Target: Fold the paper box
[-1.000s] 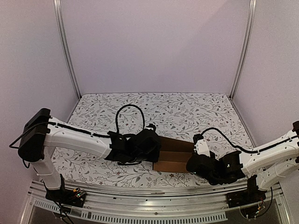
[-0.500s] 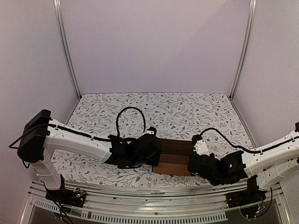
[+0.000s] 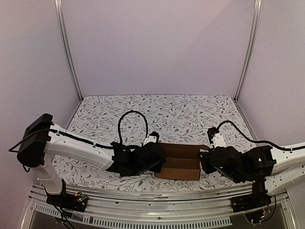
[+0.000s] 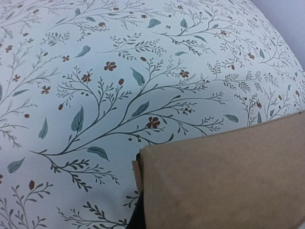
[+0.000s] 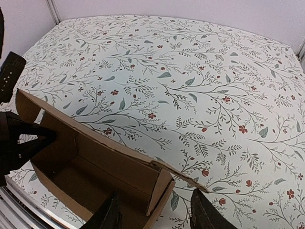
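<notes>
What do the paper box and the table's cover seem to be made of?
The paper box: plain brown cardboard, matt and unprinted; its walls are thin and hold sharp folds. The table's cover: probably printed cloth or vinyl, matt, with a floral pattern; which one cannot be told.

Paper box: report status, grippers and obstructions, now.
Left gripper shut on the paper box, left end. Right gripper open at its right end, not gripping. Paper box part-formed, walls up, top open. Nothing else in the way.

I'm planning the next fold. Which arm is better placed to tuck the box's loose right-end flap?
Right. The right tool, open, hovers at that flap of the paper box; the left tool is shut on the opposite end.
</notes>
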Robot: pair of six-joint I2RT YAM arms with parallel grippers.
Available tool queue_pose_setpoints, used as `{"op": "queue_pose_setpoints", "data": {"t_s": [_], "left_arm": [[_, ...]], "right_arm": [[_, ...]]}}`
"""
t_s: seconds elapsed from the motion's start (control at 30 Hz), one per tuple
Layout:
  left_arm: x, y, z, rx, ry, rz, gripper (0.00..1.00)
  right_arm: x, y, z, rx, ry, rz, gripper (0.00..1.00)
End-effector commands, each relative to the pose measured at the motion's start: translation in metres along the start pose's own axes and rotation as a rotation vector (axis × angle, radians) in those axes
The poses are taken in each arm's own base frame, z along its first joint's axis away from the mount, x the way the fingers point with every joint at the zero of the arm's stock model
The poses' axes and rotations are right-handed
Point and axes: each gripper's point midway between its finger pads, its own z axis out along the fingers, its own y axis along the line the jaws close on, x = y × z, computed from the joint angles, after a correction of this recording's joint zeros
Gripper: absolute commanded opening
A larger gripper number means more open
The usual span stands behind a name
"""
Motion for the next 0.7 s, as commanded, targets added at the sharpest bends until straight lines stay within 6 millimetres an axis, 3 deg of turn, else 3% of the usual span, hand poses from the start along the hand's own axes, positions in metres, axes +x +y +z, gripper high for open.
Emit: {"op": "queue_pose_setpoints", "data": {"t_s": [0.0,0.2,0.3,0.47,0.67], "left_arm": [[0.033,0.027,0.006,-0.108,0.066,0.089,0.0],[0.023,0.032,0.006,-0.152,0.0,0.121,0.0],[0.018,0.033,0.006,-0.172,-0.031,0.131,0.0],[0.012,0.032,0.006,-0.189,-0.061,0.139,0.0],[0.006,0.028,0.005,-0.217,-0.121,0.152,0.0]], "right_arm": [[-0.022,-0.001,-0.023,-0.056,-0.009,-0.028,0.48],[-0.069,0.003,-0.044,-0.076,-0.097,-0.059,0.48],[-0.086,0.011,-0.046,-0.091,-0.104,-0.082,0.41],[-0.094,0.023,-0.02,-0.139,-0.009,-0.095,0.24],[-0.102,0.056,0.013,-0.208,0.069,-0.114,0.09]]}}
